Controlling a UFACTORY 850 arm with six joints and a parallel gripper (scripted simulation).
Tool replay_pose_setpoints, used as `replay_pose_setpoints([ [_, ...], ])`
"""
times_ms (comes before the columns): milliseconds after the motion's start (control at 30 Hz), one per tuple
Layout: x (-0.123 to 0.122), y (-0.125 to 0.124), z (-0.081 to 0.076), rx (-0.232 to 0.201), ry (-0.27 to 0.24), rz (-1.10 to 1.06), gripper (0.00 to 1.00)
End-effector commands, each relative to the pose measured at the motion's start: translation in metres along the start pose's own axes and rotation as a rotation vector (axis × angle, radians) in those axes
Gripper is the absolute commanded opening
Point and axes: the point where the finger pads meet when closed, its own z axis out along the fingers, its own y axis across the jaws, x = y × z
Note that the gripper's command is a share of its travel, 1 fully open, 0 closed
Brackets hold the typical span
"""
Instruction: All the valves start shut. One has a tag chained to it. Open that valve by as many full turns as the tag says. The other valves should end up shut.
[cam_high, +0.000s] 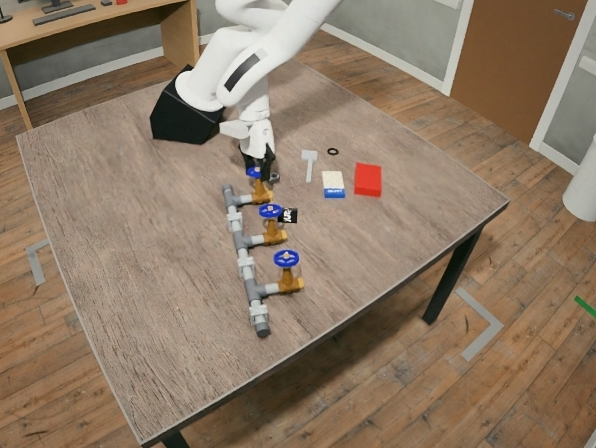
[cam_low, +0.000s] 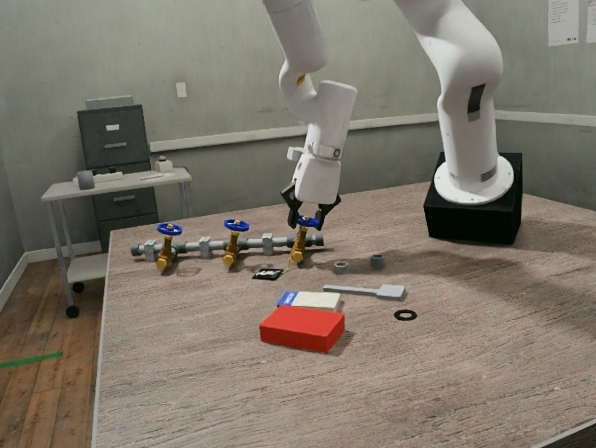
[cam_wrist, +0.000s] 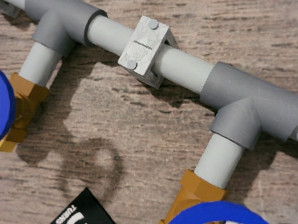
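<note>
A grey pipe (cam_high: 243, 252) on the table carries three brass valves with blue handwheels. My gripper (cam_high: 257, 170) is open around the handwheel (cam_low: 308, 221) of the valve nearest the robot base, reaching it from above. A black tag (cam_low: 266, 273) lies on the table in front of that valve, and a thin chain runs from it to the valve's body. The middle valve (cam_low: 236, 225) and the far valve (cam_low: 169, 229) stand free. In the wrist view the near handwheel (cam_wrist: 220, 214) shows at the bottom edge, with the tag's corner (cam_wrist: 82, 210) and the pipe (cam_wrist: 175, 65). The fingers are out of that view.
A red box (cam_low: 302, 328), a white and blue box (cam_low: 310, 299), a grey T-shaped tool (cam_low: 367, 290), a black ring (cam_low: 405, 311) and two grey nuts (cam_low: 341, 267) lie to the side of the valves. The arm's black base (cam_high: 182, 117) stands at the table's back.
</note>
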Motion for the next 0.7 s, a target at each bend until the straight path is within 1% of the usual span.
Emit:
replay_pose_setpoints([
  [0, 0.0002, -0.0004, 0.0000, 0.001, 0.000, 0.000, 0.00],
  [400, 0.0002, -0.0004, 0.0000, 0.001, 0.000, -0.024, 0.00],
  [667, 0.0002, -0.0004, 0.0000, 0.001, 0.000, -0.166, 0.00],
])
